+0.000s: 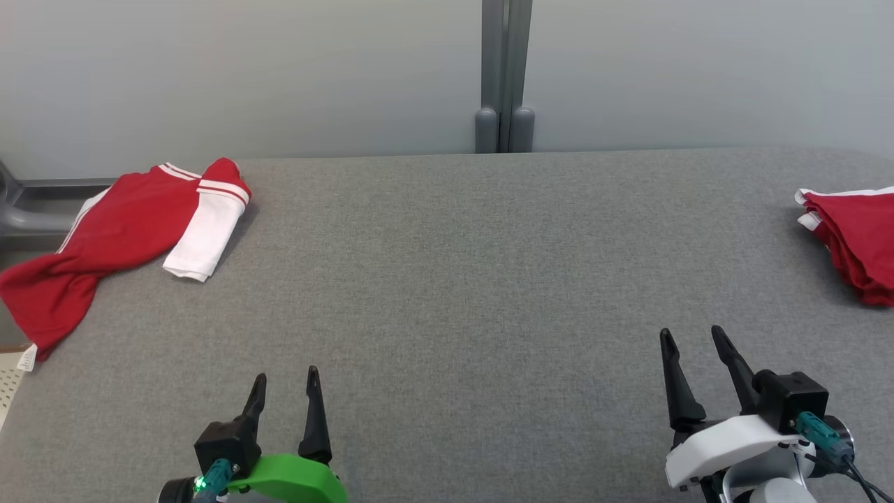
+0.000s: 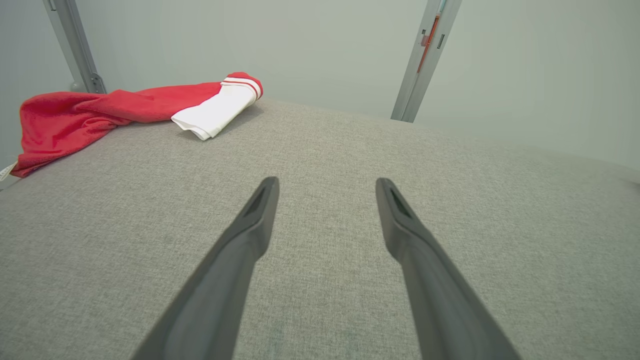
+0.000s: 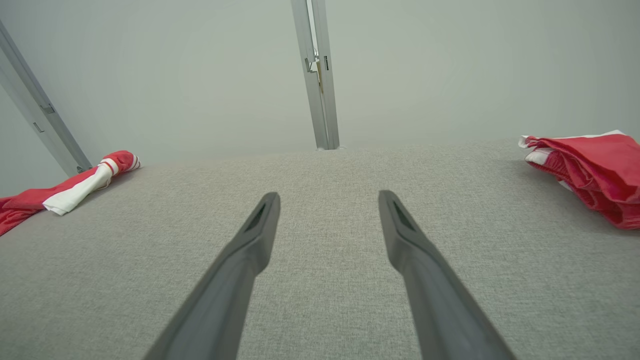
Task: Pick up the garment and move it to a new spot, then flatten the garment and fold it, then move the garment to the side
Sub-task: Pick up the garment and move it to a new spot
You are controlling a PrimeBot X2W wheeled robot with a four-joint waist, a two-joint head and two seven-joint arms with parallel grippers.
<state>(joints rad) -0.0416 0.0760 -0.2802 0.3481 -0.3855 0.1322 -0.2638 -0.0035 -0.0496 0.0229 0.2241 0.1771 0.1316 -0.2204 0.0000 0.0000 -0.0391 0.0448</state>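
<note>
On the worktop at ten o'clock, garment [image 1: 133, 223]: red short-sleeved T-shirt, rumpled and drawn out lengthwise; lies at the far-left corner, its lower end trailing over the left edge. Seen also at ten o'clock in the left wrist view [image 2: 125, 107] and at nine o'clock in the right wrist view [image 3: 30, 200].
Sleeve [image 1: 206, 234]: white, with red-and-white striped trim at the seam; folded over onto the grey cloth on the side nearer the middle.
Hem label [image 1: 26, 358]: small, white, at the garment's lowest tip, off the left edge.
Bundle [image 1: 859, 237]: heap of red-and-white clothes at three o'clock, at the right edge; well apart from the garment. At two o'clock in the right wrist view [image 3: 595, 170].
Worktop [image 1: 447, 279]: grey woven covering; bare between the two heaps.
Left claw [image 1: 286, 375]: at seven o'clock, green-bodied; fingers parted, nothing between them; over bare cloth, well short of the garment [image 2: 327, 182].
Right claw [image 1: 691, 334]: at five o'clock, white-bodied; fingers parted, holding nothing; near the bundle but apart from it [image 3: 328, 195].
Post [image 1: 506, 70]: grey upright at twelve o'clock, behind the far edge, against a pale wall.
</note>
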